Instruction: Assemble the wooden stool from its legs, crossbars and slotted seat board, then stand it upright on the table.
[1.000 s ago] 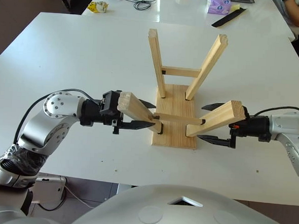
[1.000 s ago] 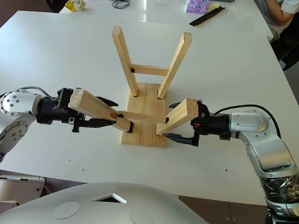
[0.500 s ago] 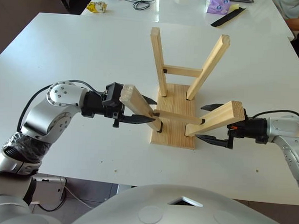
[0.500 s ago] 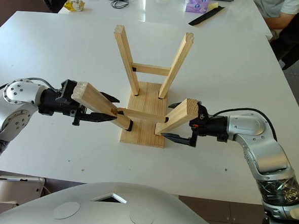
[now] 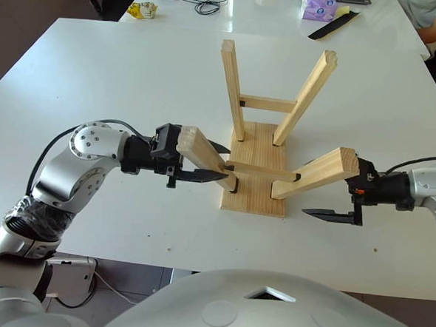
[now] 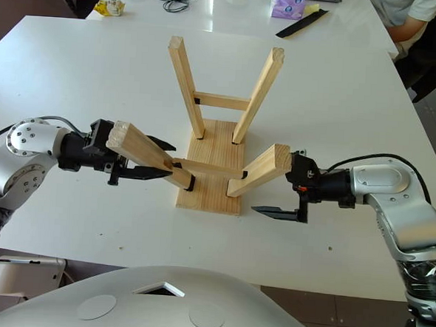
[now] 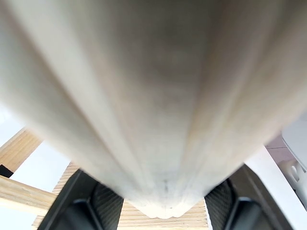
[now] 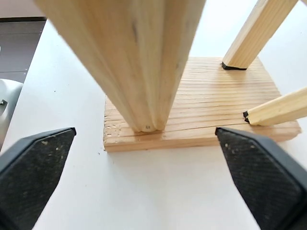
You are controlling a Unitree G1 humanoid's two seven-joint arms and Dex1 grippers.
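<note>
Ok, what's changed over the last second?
The right gripper has drawn back toward the robot's right, away from the seat board, its fingers open near the free end of the right near leg. The left gripper stays at the left near leg. The stool has shifted slightly.

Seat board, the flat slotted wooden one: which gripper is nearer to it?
Left. The left gripper clasps the tilted wooden leg, fingertips at the seat board's left edge. The right gripper sits open off its right side, clear of it.
</note>
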